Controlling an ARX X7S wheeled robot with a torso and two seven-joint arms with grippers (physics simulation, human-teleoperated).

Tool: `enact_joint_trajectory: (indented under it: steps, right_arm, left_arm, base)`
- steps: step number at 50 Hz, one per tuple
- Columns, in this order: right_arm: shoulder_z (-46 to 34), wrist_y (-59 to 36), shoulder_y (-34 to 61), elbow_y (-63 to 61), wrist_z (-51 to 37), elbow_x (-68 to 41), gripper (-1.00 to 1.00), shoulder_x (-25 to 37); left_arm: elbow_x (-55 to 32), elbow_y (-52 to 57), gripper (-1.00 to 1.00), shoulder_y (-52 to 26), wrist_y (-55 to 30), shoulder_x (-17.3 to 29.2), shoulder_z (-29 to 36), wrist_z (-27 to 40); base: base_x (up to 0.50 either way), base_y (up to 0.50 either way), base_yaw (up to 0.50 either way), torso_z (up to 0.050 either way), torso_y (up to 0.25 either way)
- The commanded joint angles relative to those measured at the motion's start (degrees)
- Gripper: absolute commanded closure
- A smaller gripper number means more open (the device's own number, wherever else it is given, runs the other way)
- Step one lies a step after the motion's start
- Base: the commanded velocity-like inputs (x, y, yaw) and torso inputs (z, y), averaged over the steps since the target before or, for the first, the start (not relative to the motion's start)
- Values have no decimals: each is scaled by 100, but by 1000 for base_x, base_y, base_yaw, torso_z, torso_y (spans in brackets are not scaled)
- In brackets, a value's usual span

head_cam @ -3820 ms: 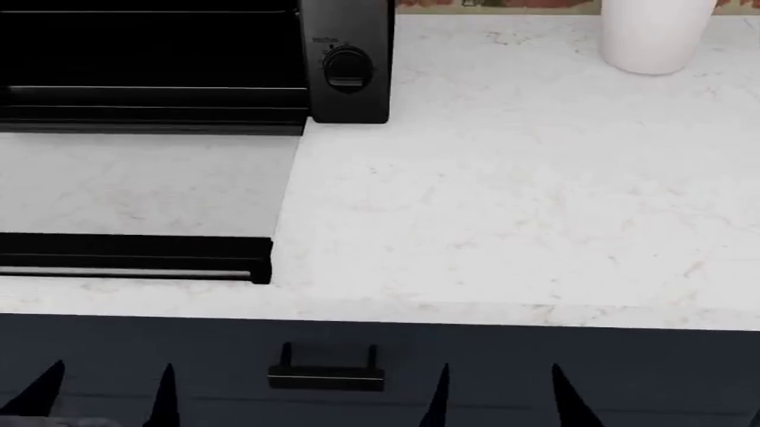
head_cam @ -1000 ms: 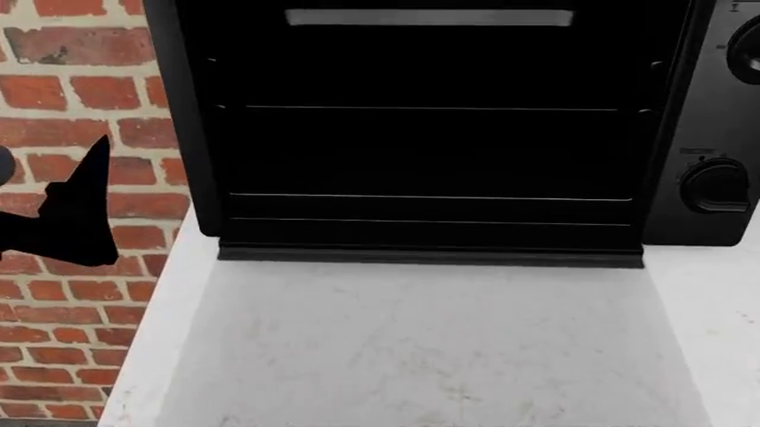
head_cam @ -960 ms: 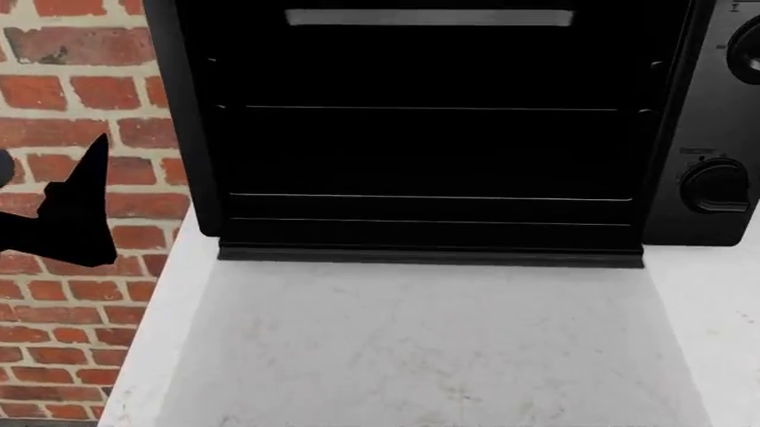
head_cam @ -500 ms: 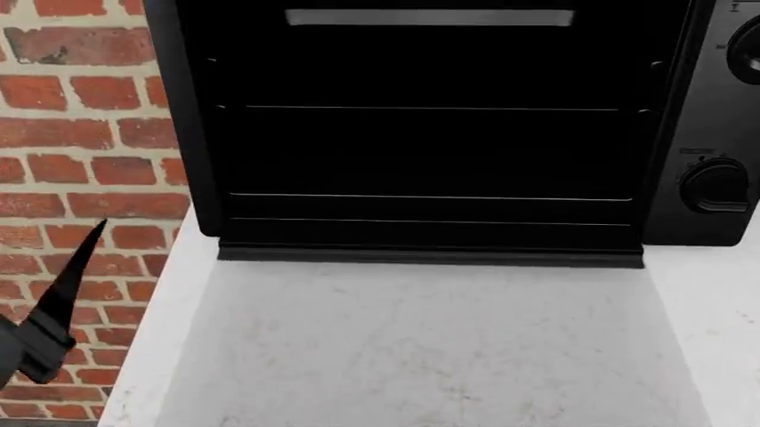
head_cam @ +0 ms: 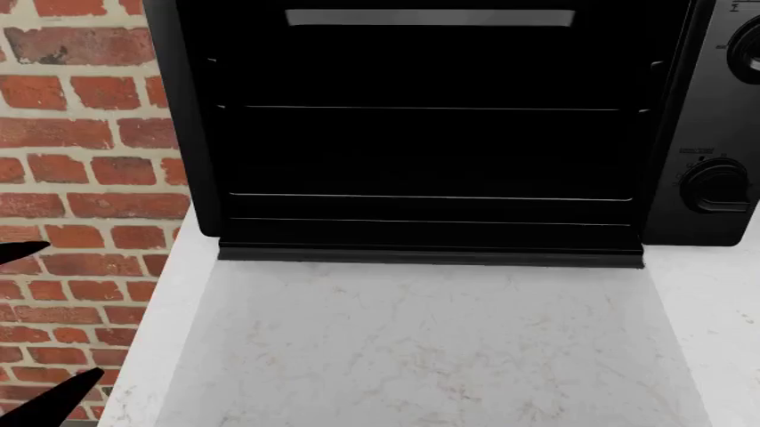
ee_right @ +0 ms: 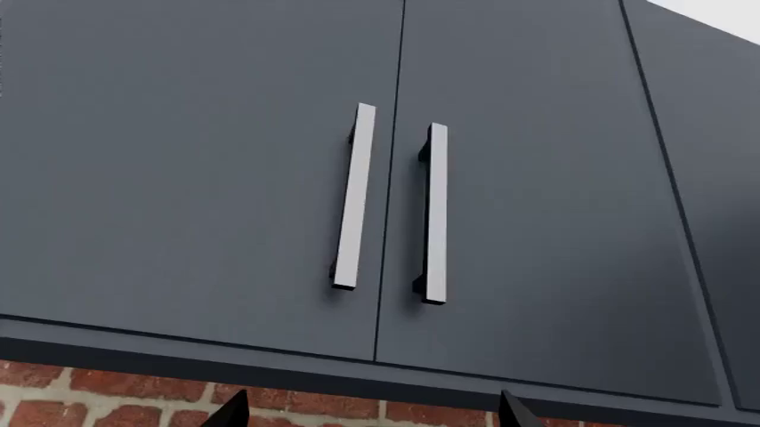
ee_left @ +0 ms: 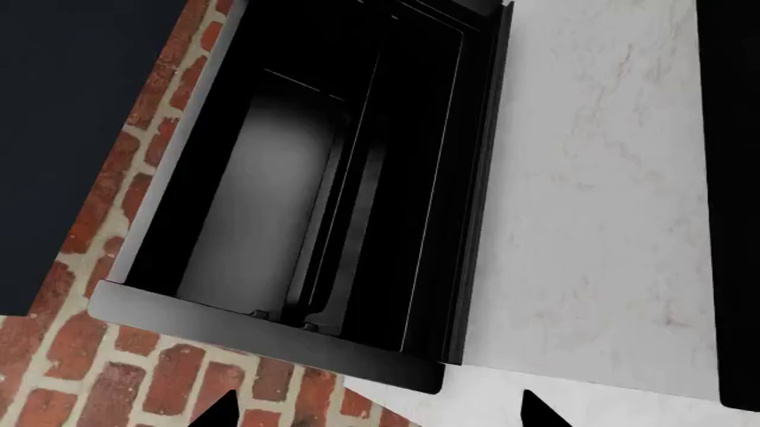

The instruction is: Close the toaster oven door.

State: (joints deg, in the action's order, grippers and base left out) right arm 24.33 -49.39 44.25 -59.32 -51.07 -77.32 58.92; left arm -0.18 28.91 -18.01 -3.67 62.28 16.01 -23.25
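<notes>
The toaster oven (head_cam: pixel 428 151) is a black box with wire racks inside and stands open. Its door (head_cam: pixel 428 338) lies flat toward me, a tinted glass panel with the white counter showing through. The handle edge is below the head view. My left gripper (head_cam: pixel 36 320) is open and empty, off the door's left edge in front of the brick wall. In the left wrist view the gripper (ee_left: pixel 380 414) looks into the oven (ee_left: pixel 297 178) and along the door glass (ee_left: pixel 594 178). My right gripper (ee_right: pixel 374 411) is open, empty, and faces upper cabinets.
A round black knob (head_cam: pixel 716 185) sits on the oven's right panel. A brick wall (head_cam: pixel 84 160) lies left of the white marble counter (head_cam: pixel 736 356). Navy upper cabinet doors (ee_right: pixel 178 178) with two silver bar handles (ee_right: pixel 354 196) fill the right wrist view.
My left gripper has dropped lower at the left edge of the head view, and its two fingertips now show spread apart. The oven door has not moved.
</notes>
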Motion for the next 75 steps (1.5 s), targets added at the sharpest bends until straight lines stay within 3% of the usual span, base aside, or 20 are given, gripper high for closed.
enact_joint_trajectory:
  steps: [1,17,31,52,75]
  right_arm:
    - [-122,136,-17,21,-35,46,-100,75]
    - [-53,342,-237,-21,-121,21,-100,201]
    - [40,595,-554,-23,-137,92,-100,317]
    - [-34,836,-795,15,-100,316,-100,341]
    - [-113,1016,-832,42,-179,287,-100,487]
  left_arm:
    - [314,-105,-100,256,535,393,65,-136]
    - [435,-8,-100,789,357,659,64,-9]
    - [628,-210,-100,662,375,449,303,-169]
    - [1094,-1180,-100,-345,685,-463,988,-732]
    - [1367,-1913,-100,-750,1126,-913,1390,-867]
  base:
    - [0,0,0,0,0]
    - [0,0,0,0,0]
    - [0,0,0,0,0]
    - [0,0,0,0,0]
    - [0,0,0,0,0]
